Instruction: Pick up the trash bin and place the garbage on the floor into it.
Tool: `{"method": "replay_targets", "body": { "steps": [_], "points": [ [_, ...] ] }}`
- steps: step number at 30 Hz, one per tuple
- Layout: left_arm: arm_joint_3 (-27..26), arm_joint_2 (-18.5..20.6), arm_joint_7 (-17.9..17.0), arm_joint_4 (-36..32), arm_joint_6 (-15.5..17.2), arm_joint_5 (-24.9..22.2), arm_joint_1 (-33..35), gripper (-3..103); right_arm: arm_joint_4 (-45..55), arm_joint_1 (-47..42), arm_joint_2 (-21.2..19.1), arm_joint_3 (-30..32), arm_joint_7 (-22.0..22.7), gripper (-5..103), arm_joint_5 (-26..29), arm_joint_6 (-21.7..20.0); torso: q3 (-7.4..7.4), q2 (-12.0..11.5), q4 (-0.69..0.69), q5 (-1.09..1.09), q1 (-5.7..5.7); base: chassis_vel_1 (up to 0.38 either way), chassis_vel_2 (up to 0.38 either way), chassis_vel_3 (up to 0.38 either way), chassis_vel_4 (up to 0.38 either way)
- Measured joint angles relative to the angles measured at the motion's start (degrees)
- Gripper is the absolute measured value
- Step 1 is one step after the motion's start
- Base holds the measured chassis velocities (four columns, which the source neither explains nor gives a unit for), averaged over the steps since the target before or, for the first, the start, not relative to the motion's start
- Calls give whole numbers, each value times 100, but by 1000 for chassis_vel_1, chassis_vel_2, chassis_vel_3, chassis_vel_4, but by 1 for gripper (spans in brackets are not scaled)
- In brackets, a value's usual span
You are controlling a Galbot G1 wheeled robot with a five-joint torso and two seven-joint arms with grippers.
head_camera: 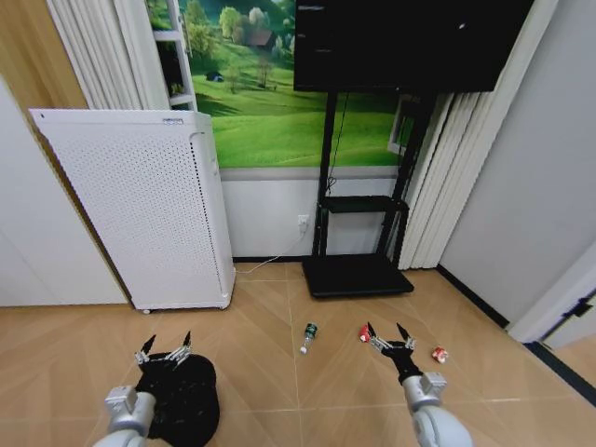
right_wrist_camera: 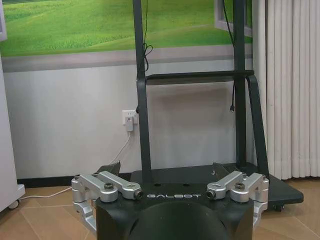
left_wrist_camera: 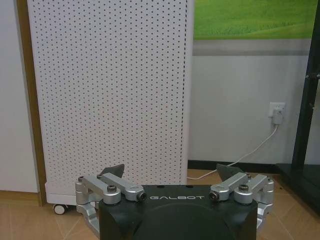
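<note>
Nearest to the robot, in the head view, the left gripper [head_camera: 166,346] hangs above the wooden floor [head_camera: 261,372] with its two fingers spread wide and nothing between them. Directly under its wrist stands the trash bin [head_camera: 182,400], a black mesh basket; the fingertips are over the far rim of the bin, and I cannot tell if they touch it. On the other side, the right gripper [head_camera: 386,333] is also spread wide and holds nothing.

The garbage lies on the floor a little farther. The clear bottle [head_camera: 308,337] with green label lies between the two grippers, well apart from the bin. A small red can [head_camera: 364,332] is just beside the left fingertip of the right gripper. A red-and-white piece [head_camera: 440,354] lies to the right of the right gripper, near it.

Farther away, the white perforated appliance [head_camera: 140,205] stands at the left against the wall. The black TV stand [head_camera: 358,270] is at the centre, with its flat base on the floor and the dark screen [head_camera: 410,42] above. In the left wrist view the left gripper [left_wrist_camera: 172,177] faces the appliance [left_wrist_camera: 110,90]; in the right wrist view the right gripper [right_wrist_camera: 167,172] faces the stand [right_wrist_camera: 200,125] and a wall socket [right_wrist_camera: 129,119].
</note>
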Motion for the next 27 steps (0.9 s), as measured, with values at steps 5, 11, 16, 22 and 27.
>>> {"method": "replay_targets", "body": {
  "steps": [5, 11, 16, 22, 27],
  "points": [
    [-82, 73, -23, 5, 4, -117, 24, 100, -32, 2, -11, 14, -1, 100, 5, 0, -112, -139, 0, 0, -26, 0, 0, 0, 0],
    [-69, 57, -37, 59, -74, -124, 59, 100, -59, 4, 8, 11, 7, 100, 30, 0, -195, -249, -1, 0, -52, 0, 0, 0, 0],
    [-62, -13, -406, -14, 267, -139, 349, 100, -120, -28, 29, 64, 32, 100, 65, 27, -208, -278, 3, 1, -70, 0, 0, 0, 0],
    [-108, 97, -596, -112, 588, -473, 540, 100, -277, -77, 48, 168, 38, 100, -77, 202, -203, -276, -3, -1, -70, 0, 0, 0, 0],
    [-302, 261, -797, -251, 965, -843, 726, 100, -416, -74, 59, 186, 41, 100, -119, 254, -197, -268, 1, 0, -70, 0, 0, 0, 0]
  ]
}}
